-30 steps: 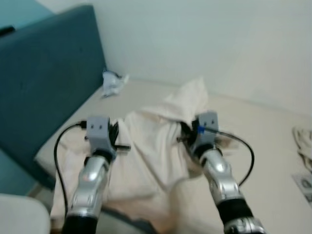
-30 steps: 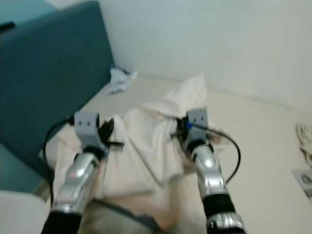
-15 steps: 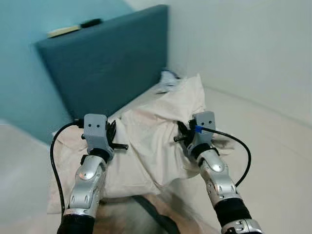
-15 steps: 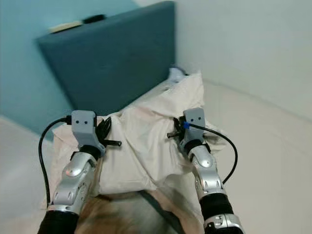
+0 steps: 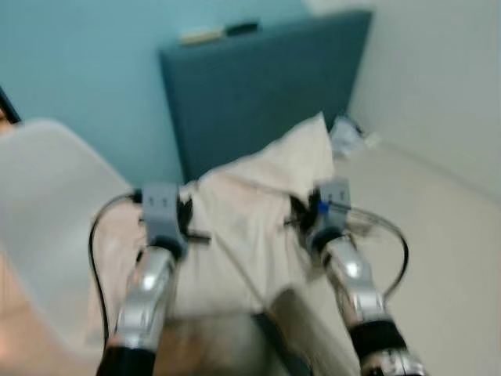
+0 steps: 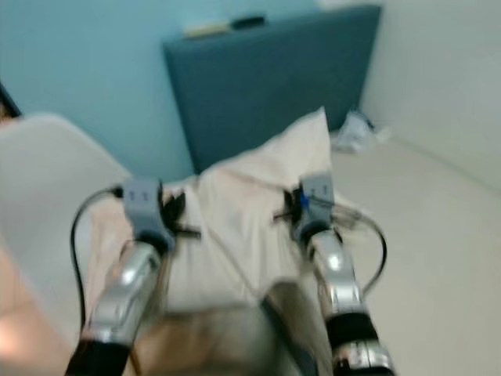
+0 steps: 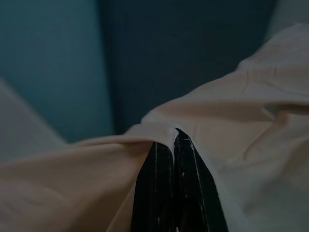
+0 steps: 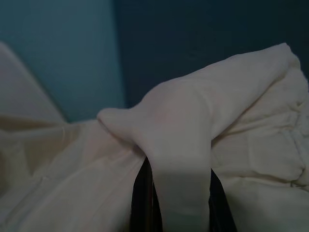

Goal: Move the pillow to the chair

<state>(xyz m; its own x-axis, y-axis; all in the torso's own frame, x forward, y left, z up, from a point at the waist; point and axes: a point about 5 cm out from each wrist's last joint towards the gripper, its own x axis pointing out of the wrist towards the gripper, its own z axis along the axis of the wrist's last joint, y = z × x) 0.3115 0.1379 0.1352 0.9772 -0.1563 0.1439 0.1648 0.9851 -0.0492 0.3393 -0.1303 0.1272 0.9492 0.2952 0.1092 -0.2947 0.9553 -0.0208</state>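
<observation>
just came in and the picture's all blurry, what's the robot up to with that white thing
The robot is carrying a cream pillow in front of itself with both arms. The left claw is pinched shut on a fold of the pillow's fabric, and the right claw grips another bunch of it, the cloth draped between its fingers. Ahead stands a dark teal panel against a light blue wall. A pale, blurred shape sits on the robot's left; it may be the chair, but that is unclear.

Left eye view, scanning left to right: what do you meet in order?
Pale rounded surface → left gripper → cream pillow → right gripper → crumpled white thing by the wall.
</observation>
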